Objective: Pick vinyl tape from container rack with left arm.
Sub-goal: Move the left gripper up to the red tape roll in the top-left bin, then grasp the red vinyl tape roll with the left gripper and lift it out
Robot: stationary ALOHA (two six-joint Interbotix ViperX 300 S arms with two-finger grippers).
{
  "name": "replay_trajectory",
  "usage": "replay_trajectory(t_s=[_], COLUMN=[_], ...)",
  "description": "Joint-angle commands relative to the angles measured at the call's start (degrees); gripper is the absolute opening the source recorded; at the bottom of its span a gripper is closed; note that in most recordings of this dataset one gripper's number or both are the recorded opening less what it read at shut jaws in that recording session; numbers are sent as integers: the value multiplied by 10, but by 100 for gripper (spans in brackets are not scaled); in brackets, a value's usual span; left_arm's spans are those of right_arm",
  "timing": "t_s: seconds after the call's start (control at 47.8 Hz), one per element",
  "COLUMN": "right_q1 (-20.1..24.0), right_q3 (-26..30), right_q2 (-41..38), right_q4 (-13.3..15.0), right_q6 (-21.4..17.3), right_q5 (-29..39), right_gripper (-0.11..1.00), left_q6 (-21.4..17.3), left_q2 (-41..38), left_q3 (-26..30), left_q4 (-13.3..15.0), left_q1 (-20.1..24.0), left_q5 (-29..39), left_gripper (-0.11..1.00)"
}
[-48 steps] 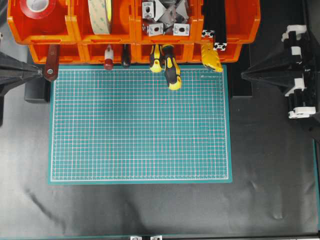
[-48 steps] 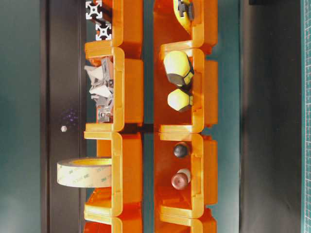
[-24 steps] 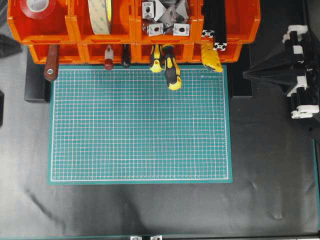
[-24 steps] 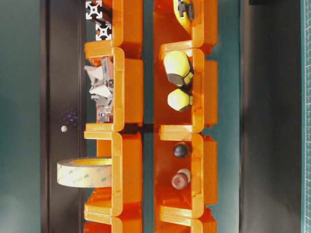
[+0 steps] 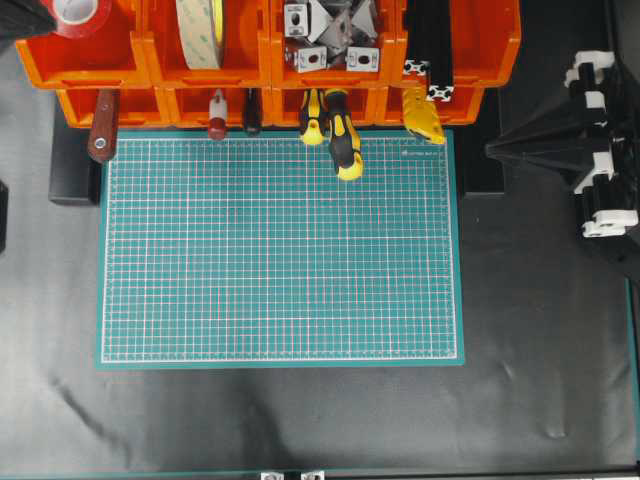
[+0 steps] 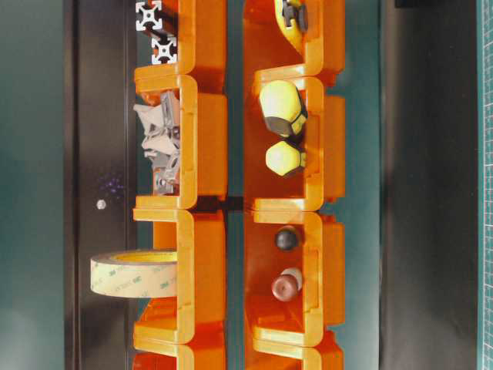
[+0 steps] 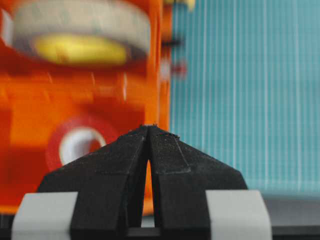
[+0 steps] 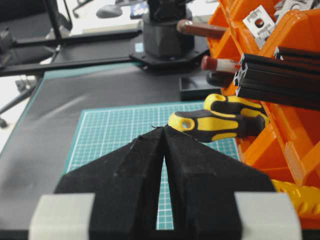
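The vinyl tape [image 5: 76,14] lies flat, hole upward, in the top-left bin of the container rack [image 5: 265,62]. In the left wrist view it sits just ahead and left of the left tool [image 7: 149,127], whose tips are clenched together on nothing; they must spread before a grasp. The right tool [image 8: 163,129], likewise clenched and empty, hangs well apart at the table's [image 5: 300,420] right side.

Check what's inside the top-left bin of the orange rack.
A red vinyl tape roll with a white core lies in the container rack's corner bin. The left hand, shut, hides its left edge; the bin floor underneath isn't visible.
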State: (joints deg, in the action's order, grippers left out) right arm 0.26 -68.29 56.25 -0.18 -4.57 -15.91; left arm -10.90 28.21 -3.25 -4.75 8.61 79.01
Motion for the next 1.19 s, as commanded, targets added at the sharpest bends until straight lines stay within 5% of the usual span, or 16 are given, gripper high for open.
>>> replay_trajectory(t_s=[0.0,0.209,0.398,0.503,1.173], right_q1=[1,5,9,11,18], right_q3=[17,18,18,18,18], right_q2=[-4,-4,-4,-4,-3], right_q4=[-1,-1,-1,-1,-1], right_q6=[-1,-1,-1,-1,-1], right_q5=[1,11,16,16,18], right_gripper=[-1,-1,-1,-1,-1], left_q6=[-15,-23,-24,-23,-17], left_q2=[-31,-64,-67,-68,-61], left_q3=[41,60,41,28,-55], left_q4=[-2,-8,-8,-8,-8], left_q1=[2,9,24,29,44], left_q5=[55,91,91,88,10], left_gripper=[0,12,66,88,86])
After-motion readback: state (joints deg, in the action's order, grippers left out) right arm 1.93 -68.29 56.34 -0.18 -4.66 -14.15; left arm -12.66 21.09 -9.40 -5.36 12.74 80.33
